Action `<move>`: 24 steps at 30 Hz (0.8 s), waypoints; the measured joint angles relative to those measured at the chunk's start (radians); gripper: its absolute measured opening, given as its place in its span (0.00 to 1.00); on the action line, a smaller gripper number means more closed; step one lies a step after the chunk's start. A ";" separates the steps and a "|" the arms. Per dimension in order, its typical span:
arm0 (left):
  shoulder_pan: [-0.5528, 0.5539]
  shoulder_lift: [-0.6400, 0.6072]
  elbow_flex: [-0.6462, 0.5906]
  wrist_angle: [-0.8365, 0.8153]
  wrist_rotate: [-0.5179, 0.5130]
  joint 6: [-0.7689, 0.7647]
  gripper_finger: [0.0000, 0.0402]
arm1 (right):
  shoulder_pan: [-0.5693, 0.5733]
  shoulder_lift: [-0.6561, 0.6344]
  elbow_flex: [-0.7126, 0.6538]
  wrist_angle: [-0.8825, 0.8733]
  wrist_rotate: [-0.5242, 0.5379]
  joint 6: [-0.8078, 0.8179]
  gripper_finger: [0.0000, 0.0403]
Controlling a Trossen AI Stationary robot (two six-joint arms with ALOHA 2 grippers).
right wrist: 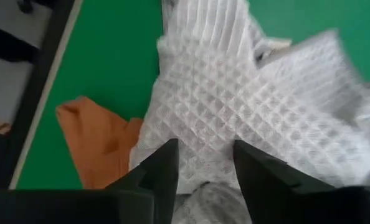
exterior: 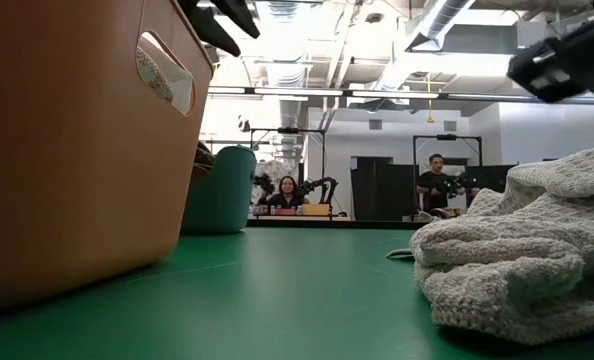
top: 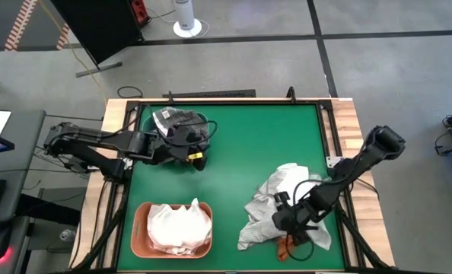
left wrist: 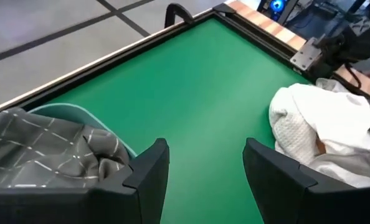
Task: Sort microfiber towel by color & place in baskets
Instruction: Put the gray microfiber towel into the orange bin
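Observation:
The teal basket (top: 146,114) stands at the far left of the table and holds grey towels with white grid lines (left wrist: 42,146). White towels (top: 180,224) fill the salmon basket (top: 138,228) at the near left. A heap of white and pale towels (top: 275,194) lies at the near right, with a rust orange towel (right wrist: 94,143) sticking out from under its near edge. My left gripper (left wrist: 203,149) is open and hovers over bare table just right of the teal basket. My right gripper (right wrist: 203,152) is open, pointing down over the heap's near part. My right gripper comes from above onto a white waffle-weave towel (right wrist: 203,124) near the heap's near edge, with one open finger (right wrist: 163,165) on either side of a stretch of it. I cannot tell whether the fingers touch the cloth.
A raised black frame (top: 317,106) and wooden edging (top: 348,129) border the green table. Bare green surface (top: 249,152) lies between the baskets and the heap. In the low view, people sit at desks in the room beyond the far edge (exterior: 287,190).

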 joint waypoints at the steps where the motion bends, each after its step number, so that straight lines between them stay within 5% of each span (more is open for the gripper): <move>1: 0.003 -0.001 0.000 -0.001 0.000 0.000 0.48 | 0.003 0.022 0.000 0.001 -0.001 0.001 0.43; 5: 0.003 0.000 0.000 -0.007 0.002 0.000 0.48 | 0.005 0.091 0.000 -0.029 -0.001 0.010 0.34; 11: 0.003 -0.001 0.000 -0.007 0.004 0.021 0.48 | -0.036 0.142 0.002 -0.071 -0.005 0.041 0.05; 24: 0.003 -0.065 -0.001 0.012 0.009 -0.046 0.48 | -0.137 -0.148 0.000 -0.122 0.090 0.061 0.03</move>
